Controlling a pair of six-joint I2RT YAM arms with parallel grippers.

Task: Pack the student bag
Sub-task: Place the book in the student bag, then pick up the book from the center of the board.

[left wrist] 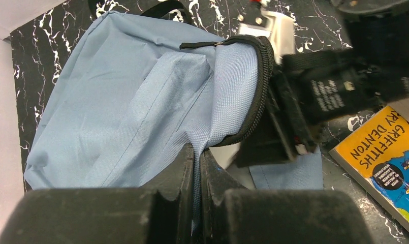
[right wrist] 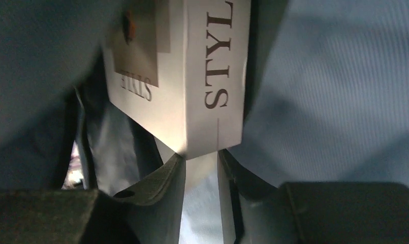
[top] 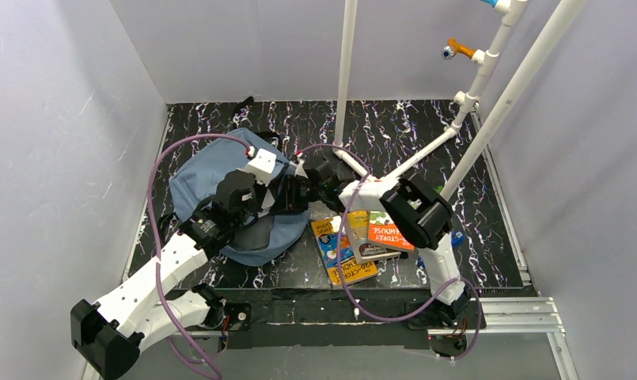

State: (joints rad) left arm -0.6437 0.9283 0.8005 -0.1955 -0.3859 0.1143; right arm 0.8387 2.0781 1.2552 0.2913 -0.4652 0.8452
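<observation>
— Bag (top: 212,178) is lying left of centre on the table (top: 394,127), its mouth facing right. The left arm (top: 168,265) is leaning over it, and the right arm (top: 414,210) is pointing leftward into the mouth.

— What is the left wrist view showing?

— The left gripper (left wrist: 197,152) is pinching the bag's blue fabric just below the zip (left wrist: 263,86). Its jaws are together on the cloth, holding the mouth open.

— And the right?

— The right gripper (right wrist: 199,156) is sitting inside the bag, jaws slightly apart with nothing between them. A white book (right wrist: 192,76) is standing just past its tips, its long axis running straight ahead, deeper in. I'm judging the right arm the one placed to nudge it.
</observation>
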